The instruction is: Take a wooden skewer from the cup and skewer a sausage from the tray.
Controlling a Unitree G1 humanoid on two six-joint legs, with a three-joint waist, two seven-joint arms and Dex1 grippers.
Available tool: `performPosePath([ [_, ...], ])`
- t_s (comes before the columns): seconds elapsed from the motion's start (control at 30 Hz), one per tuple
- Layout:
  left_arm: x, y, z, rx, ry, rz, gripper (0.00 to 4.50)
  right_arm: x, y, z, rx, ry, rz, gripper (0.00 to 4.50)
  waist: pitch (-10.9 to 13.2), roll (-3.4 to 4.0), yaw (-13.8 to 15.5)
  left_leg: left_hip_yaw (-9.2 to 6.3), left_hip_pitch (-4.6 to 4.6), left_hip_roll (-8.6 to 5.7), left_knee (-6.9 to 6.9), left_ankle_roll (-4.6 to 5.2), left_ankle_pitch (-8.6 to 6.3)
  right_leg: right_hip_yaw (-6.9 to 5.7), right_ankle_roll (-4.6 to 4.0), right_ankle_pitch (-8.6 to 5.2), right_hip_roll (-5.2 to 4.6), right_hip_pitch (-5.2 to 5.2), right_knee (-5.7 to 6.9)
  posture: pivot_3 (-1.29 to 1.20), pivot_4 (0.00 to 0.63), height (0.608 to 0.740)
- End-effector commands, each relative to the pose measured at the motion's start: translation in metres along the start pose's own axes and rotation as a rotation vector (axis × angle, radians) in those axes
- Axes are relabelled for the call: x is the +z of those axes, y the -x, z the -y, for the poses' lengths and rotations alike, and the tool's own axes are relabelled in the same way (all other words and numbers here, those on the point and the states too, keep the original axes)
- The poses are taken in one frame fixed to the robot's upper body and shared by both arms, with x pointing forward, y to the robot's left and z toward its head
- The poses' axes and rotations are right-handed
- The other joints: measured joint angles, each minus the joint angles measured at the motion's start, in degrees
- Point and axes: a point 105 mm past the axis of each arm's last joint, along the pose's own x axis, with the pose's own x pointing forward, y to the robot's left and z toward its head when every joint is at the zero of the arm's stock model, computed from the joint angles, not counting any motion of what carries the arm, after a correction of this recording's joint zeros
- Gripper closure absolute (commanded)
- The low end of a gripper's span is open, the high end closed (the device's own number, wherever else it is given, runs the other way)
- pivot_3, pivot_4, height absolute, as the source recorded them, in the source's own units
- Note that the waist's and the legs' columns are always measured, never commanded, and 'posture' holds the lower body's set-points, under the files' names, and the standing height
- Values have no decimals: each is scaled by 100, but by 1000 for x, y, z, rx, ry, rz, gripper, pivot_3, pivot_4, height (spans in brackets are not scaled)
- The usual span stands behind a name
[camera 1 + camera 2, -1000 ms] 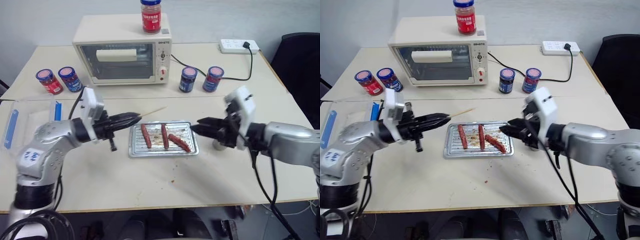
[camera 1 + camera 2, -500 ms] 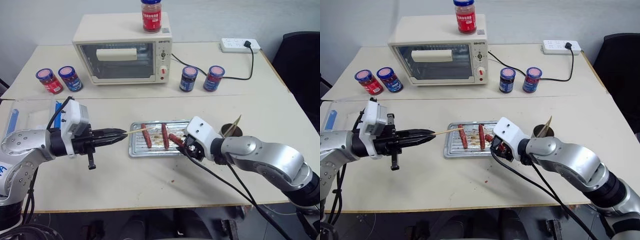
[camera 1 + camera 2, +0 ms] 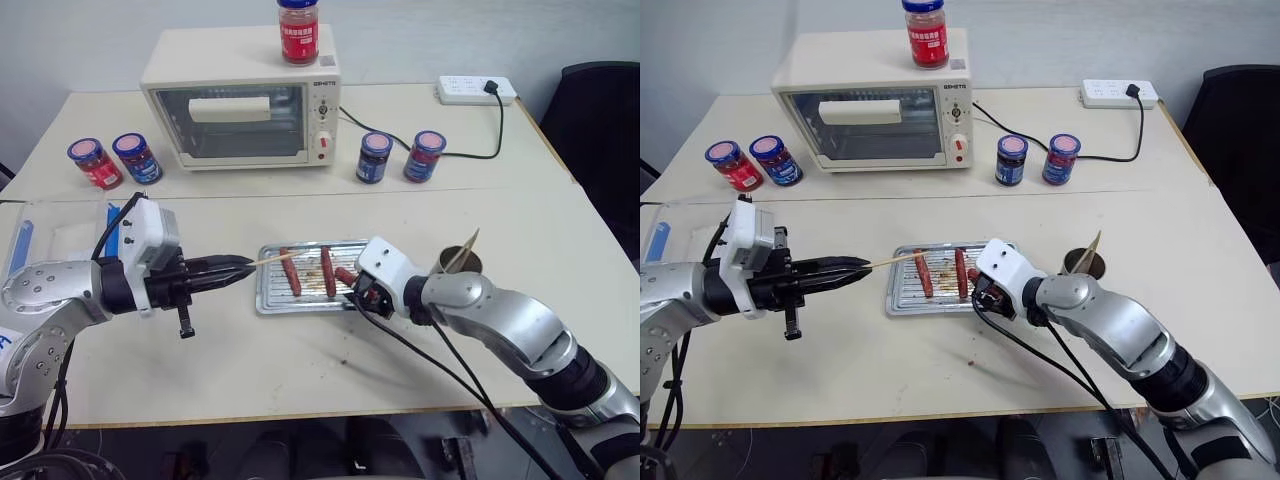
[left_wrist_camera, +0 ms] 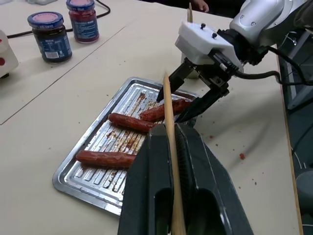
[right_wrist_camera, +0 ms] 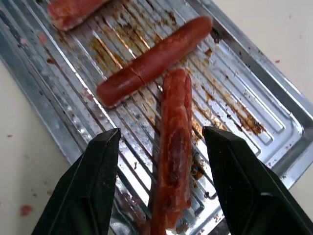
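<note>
Cream toaster oven (image 3: 240, 110) and pink-lidded jars (image 3: 376, 157) behind shiny metal tray (image 3: 270, 298), left fingers (image 3: 235, 269) clenched on thin wooden skewer (image 3: 275, 259), right fingers (image 5: 98, 186) spread astride reddish-brown sausage (image 5: 173, 152).

From the head we look forward and down through two side-by-side eyes that share almost the same wide scene: the table (image 3: 300, 370), the toaster oven (image 3: 240, 110) at its far side and the tray (image 3: 310, 298) in the middle. Our left wrist camera looks low along the wooden skewer (image 4: 171, 161) across the tray. Our right wrist camera sits very near, looking steeply onto the sausage (image 5: 173, 156); both wrist views share the tray.
</note>
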Motion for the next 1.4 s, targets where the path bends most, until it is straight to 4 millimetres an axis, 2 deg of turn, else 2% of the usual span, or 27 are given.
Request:
performPosePath([
  [0.03,11,3,0,2,-39,23,4500,2,-1,4,-16,-2,25,2015,0,0,-8,0,2,0,0,0,0,1,0,0,0,0,2,0,150,740],
  [0.07,11,3,0,3,-39,23,4500,1,-1,5,-18,-7,24,2161,0,0,-9,0,2,0,0,-1,1,0,0,0,0,-1,2,0,150,740],
  [0.27,11,3,0,10,-42,23,4500,-2,-1,8,-17,-34,18,3691,0,0,-2,0,2,-1,1,-2,2,1,0,0,0,0,6,0,150,740],
  [0.6,10,4,-2,19,-43,27,4500,-7,-3,8,-9,-63,6,3691,0,0,-6,0,4,-2,2,-4,2,1,0,0,0,0,11,0,150,740],
  [0.8,9,5,-4,4,-38,19,4500,6,7,15,48,-122,38,3691,0,0,-3,0,5,-3,3,-5,3,1,0,0,0,0,13,0,150,740],
  [0.97,15,3,-6,-14,-47,31,4500,22,26,23,151,-217,54,3691,0,0,-4,0,4,-3,3,-5,4,0,0,0,0,-2,16,0,150,740],
  [1.1,15,4,-3,-64,-53,9,4500,46,53,22,337,-298,92,3691,0,1,-12,0,3,-2,2,-5,3,1,-1,0,0,-3,15,0,150,740],
  [1.23,13,8,3,-137,-55,-31,4500,60,77,18,474,-245,93,3691,2,4,-4,0,2,-2,1,-4,3,0,-2,-1,0,-4,14,0,150,740],
  [1.33,17,11,9,-225,-51,-51,4500,69,106,13,627,-176,81,3691,4,3,0,0,0,-3,1,-4,3,0,-2,-1,-2,-5,12,0,150,740],
  [1.4,19,11,12,-264,-51,-54,4500,71,118,11,688,-153,70,3691,8,7,3,0,-2,-4,1,-2,2,0,-2,-1,-2,-5,8,0,150,740],
])
